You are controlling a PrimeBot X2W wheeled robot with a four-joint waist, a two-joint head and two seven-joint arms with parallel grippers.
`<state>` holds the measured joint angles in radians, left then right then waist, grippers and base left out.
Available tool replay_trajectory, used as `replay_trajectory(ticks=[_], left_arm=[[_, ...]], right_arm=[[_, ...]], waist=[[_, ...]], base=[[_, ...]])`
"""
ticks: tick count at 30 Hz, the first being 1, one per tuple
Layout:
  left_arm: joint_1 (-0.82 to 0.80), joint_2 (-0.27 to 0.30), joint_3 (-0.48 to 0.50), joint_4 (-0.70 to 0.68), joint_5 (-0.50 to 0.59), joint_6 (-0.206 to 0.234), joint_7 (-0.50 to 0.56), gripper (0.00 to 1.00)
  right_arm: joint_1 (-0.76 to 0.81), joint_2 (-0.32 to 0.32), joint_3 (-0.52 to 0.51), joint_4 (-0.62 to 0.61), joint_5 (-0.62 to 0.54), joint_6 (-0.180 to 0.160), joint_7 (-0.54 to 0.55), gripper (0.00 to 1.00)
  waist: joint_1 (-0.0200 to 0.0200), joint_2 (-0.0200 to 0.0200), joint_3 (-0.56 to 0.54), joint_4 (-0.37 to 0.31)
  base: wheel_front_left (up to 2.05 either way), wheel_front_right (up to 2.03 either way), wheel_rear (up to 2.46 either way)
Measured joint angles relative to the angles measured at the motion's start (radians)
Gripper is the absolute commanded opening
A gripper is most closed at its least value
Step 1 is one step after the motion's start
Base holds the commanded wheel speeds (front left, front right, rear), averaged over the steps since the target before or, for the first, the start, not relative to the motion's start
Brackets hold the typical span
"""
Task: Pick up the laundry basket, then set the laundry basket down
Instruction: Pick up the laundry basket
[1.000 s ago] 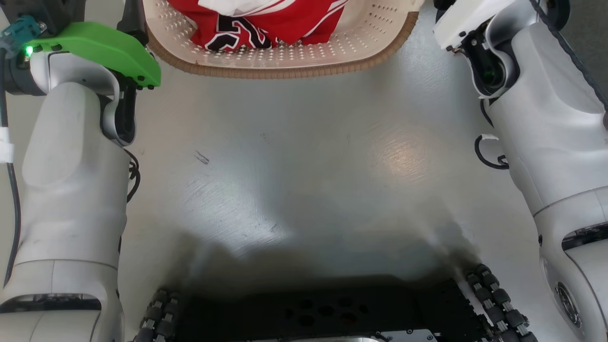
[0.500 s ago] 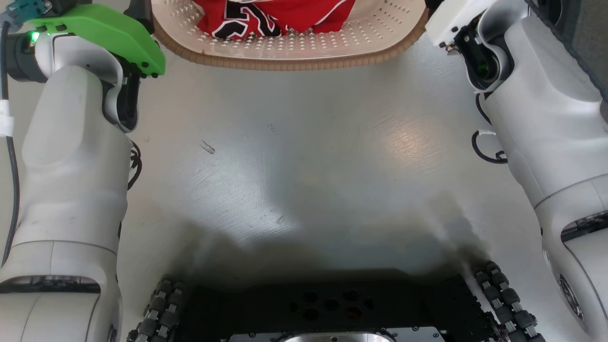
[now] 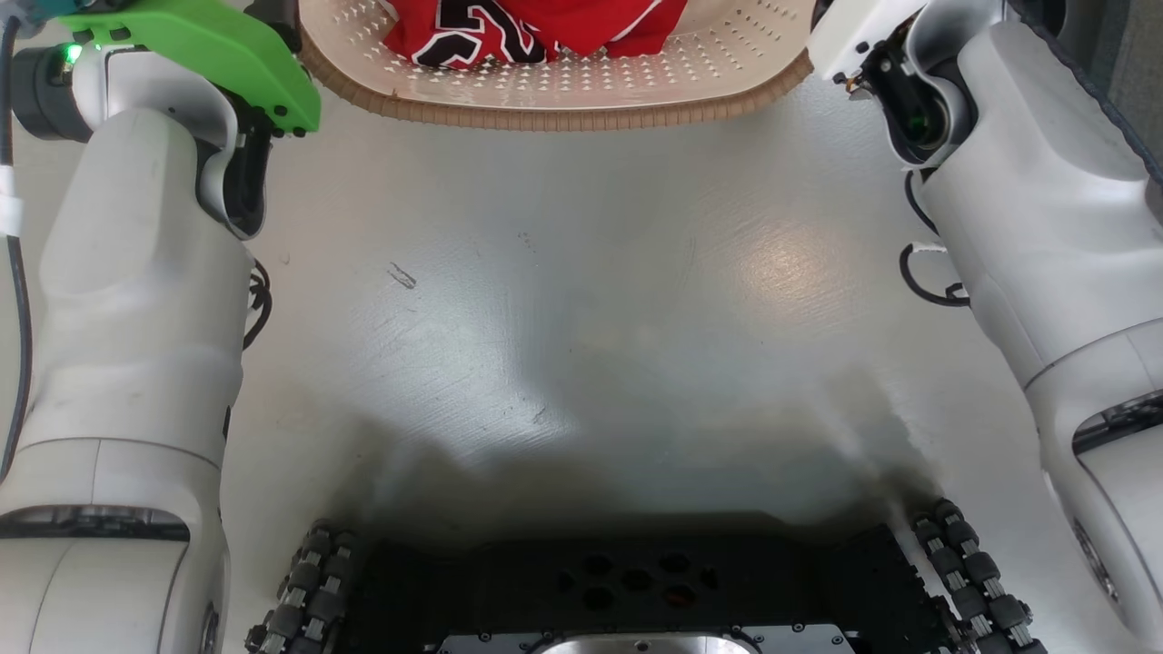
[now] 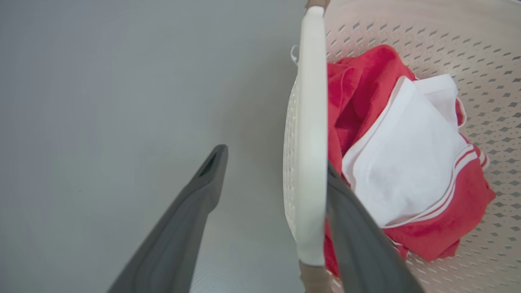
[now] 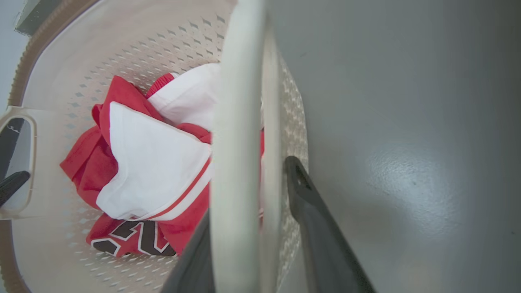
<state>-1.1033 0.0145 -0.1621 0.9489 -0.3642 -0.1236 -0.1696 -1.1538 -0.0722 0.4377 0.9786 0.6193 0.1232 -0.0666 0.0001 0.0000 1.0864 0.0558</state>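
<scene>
Basket status: laundry basket [image 3: 563,116] at top edge of head view, over grey floor [image 3: 581,318]. Left wrist view: left pincer [image 4: 273,159] spread, straddling a white loop handle [image 4: 311,122], with a gap on the outer side. Right wrist view: right pincer [image 5: 250,189] straddles the other handle [image 5: 236,122]; clamped or not, can't tell. Red-white garment [image 4: 407,162] inside.

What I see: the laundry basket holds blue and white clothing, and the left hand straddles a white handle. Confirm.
Not blue: the left wrist view shows red and white clothing in the laundry basket. The left hand does straddle the handle.
</scene>
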Motion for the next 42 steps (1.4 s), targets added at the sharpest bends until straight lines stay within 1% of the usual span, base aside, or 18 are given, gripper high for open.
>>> replay_trajectory(ticks=[2,3,4,5,6,8,16,24,35,42], left_arm=[[-0.005,0.000,-0.004,0.007,-0.004,0.000,0.000,0.00],[-0.006,0.000,-0.009,0.011,-0.004,-0.001,0.000,0.00],[-0.008,-0.003,-0.014,0.013,-0.006,-0.007,0.000,0.00],[-0.010,-0.009,-0.020,0.014,-0.008,-0.010,-0.002,0.00],[-0.010,-0.009,-0.020,0.014,-0.008,-0.010,-0.002,0.00],[-0.013,-0.017,-0.024,0.019,-0.011,-0.009,-0.009,0.00],[-0.016,-0.020,-0.040,0.058,-0.021,-0.010,-0.021,0.00],[-0.009,-0.023,-0.067,0.105,-0.038,-0.010,-0.027,0.00],[0.082,-0.023,-0.133,0.138,-0.074,-0.010,-0.035,0.00],[0.154,-0.025,-0.164,0.160,-0.099,-0.010,-0.042,0.00]], right_arm=[[-0.004,-0.002,0.007,0.006,0.004,0.000,-0.003,0.44],[-0.006,-0.002,0.010,0.007,0.007,0.000,-0.003,0.39],[-0.007,-0.002,0.013,0.009,0.007,0.000,-0.006,0.28],[-0.007,0.000,0.017,0.011,0.009,-0.002,-0.012,0.12],[-0.007,0.000,0.017,0.011,0.009,-0.002,-0.012,0.00],[-0.010,0.003,0.023,0.015,0.018,-0.011,-0.017,0.00],[-0.014,0.002,0.051,0.042,0.056,-0.012,-0.038,0.00],[0.010,0.002,0.089,0.057,0.099,-0.012,-0.053,0.00],[0.128,0.002,0.147,0.065,0.186,-0.019,-0.074,0.00],[0.211,0.009,0.180,0.074,0.240,-0.019,-0.079,0.00]], waist=[[0.0000,0.0000,0.000,-0.001],[0.0000,0.0000,-0.001,-0.002],[0.0000,0.0000,-0.001,-0.003],[0.0000,0.0000,-0.002,-0.004],[0.0000,0.0000,-0.002,-0.004],[0.0000,0.0000,-0.003,-0.005],[0.0000,0.0000,-0.017,-0.010],[0.0000,0.0000,-0.060,-0.015],[-0.0001,0.0000,-0.163,-0.029],[-0.0001,0.0000,-0.259,-0.041]], base=[[0.00,0.00,0.00],[0.00,0.00,0.00],[0.00,0.00,0.00],[0.00,0.00,0.00],[0.00,0.00,0.00],[0.00,0.00,0.00],[0.00,0.00,0.00],[0.00,0.00,0.00],[0.00,0.00,0.00],[0.00,0.00,0.00]])
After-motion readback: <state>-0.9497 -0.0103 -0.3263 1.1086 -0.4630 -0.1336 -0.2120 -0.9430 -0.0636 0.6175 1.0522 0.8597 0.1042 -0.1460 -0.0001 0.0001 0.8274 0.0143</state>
